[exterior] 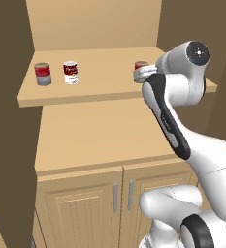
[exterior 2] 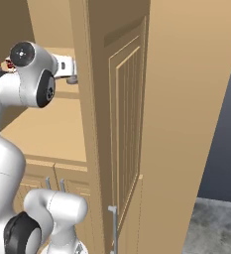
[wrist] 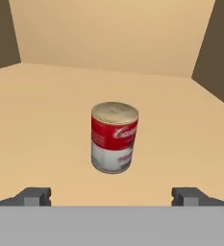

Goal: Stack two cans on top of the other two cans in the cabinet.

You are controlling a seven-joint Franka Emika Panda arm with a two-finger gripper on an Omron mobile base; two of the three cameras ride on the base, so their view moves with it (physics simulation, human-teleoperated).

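Gripper (wrist: 111,194) spread wide, nothing pinched, aimed at a red-and-grey can (wrist: 114,137) upright mid-shelf. Two more cans (exterior: 42,73) (exterior: 70,72) near the cabinet (exterior: 80,140) shelf's left edge.

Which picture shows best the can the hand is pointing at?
The hand view: the red-and-grey can stands whole and upright on the shelf. In the left base view the arm hides all but its top.

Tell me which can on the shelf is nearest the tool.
The red-and-grey can right of the shelf's middle, straight before the open tool; two others stand far left.
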